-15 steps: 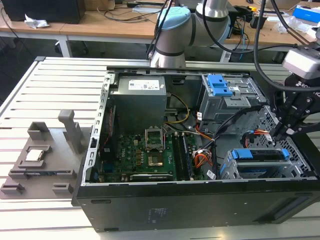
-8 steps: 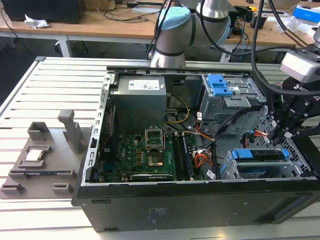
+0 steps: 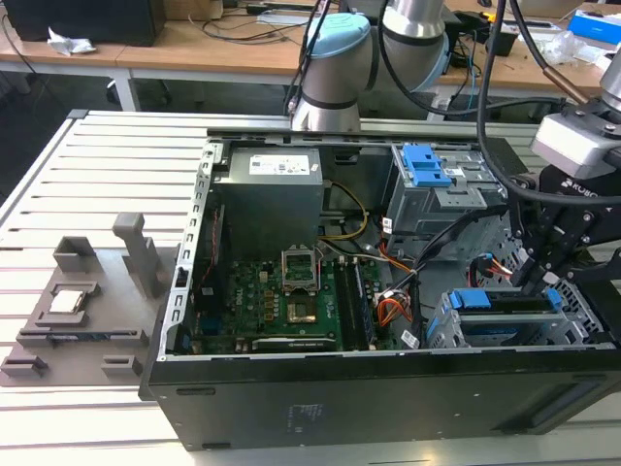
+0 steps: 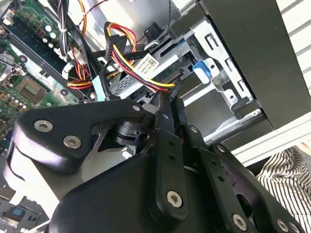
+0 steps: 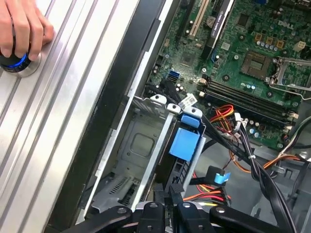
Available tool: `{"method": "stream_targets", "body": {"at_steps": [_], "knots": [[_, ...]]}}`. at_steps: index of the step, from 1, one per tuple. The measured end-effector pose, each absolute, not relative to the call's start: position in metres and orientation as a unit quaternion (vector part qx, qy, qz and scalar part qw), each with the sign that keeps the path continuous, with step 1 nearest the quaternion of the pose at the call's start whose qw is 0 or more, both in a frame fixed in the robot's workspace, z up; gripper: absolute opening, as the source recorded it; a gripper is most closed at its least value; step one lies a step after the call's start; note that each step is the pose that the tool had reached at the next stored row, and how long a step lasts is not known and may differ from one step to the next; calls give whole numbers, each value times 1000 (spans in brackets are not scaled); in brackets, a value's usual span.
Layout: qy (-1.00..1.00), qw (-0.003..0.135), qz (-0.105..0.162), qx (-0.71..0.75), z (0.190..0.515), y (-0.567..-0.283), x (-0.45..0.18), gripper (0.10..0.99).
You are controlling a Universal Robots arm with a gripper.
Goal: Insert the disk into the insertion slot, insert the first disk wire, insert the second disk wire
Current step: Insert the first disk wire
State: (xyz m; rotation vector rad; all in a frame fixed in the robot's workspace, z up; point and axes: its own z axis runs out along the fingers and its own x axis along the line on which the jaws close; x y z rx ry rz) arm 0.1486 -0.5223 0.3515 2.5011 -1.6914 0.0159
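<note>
While inside the insertion slot point(image 3: 441, 332), disk point(image 3: 505, 305), its wire point(image 4: 146, 77) in the hand point(image 4: 171, 95).

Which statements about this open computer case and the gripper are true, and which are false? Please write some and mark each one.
1. The disk sits inside the insertion slot. True.
2. A hand lies on a round object on the table beside the case. True.
3. The gripper hangs outside the case. False: it reaches down to the slot inside the case.
4. A cover closes the case. False: the case is open and the motherboard shows.
5. The gripper is shut on a wire connector with yellow, red and black wires. True, as far as the second wrist view shows.
</note>
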Motion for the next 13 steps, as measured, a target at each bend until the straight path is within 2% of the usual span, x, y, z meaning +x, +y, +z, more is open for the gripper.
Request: {"method": "stream_targets", "body": {"at_steps": [13], "knots": [[-672,61,-4,738,351,-522,149,165]]}}
